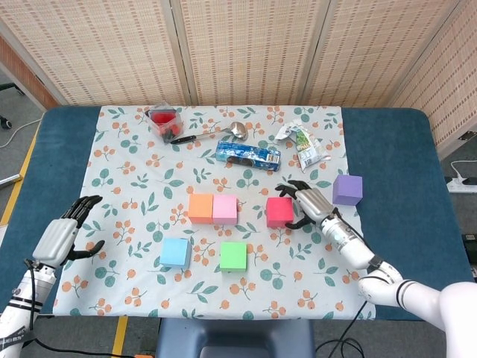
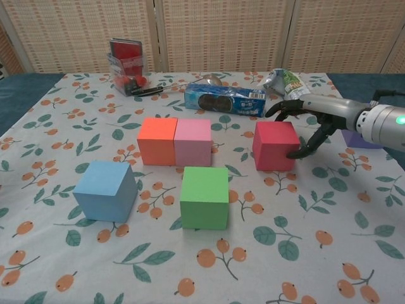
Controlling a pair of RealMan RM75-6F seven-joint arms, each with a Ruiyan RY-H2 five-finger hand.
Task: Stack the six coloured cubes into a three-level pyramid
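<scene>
Now my right hand (image 2: 310, 123) is at the right side of the red cube (image 2: 275, 145), with the fingers spread around its far and near faces. One dark fingertip seems to touch the near face of the cube, but I cannot tell if the cube is really gripped; it sits flat on the flowered cloth (image 1: 141, 179). My left hand (image 1: 63, 235) hovers above the left edge of the table, holding nothing, with the fingers apart and a little curled.

The orange cube (image 2: 157, 140) and the pink cube (image 2: 193, 142) stand touching side by side in the middle. Nearer to me are the blue cube (image 2: 106, 190) at the left and the green cube (image 2: 204, 197), apart from each other. The purple cube (image 1: 347, 189) is alone to the right of my right hand. At the far side lie a packet of biscuits (image 1: 248, 154), a spoon (image 1: 216, 133) and a small plastic box (image 1: 164, 121).
</scene>
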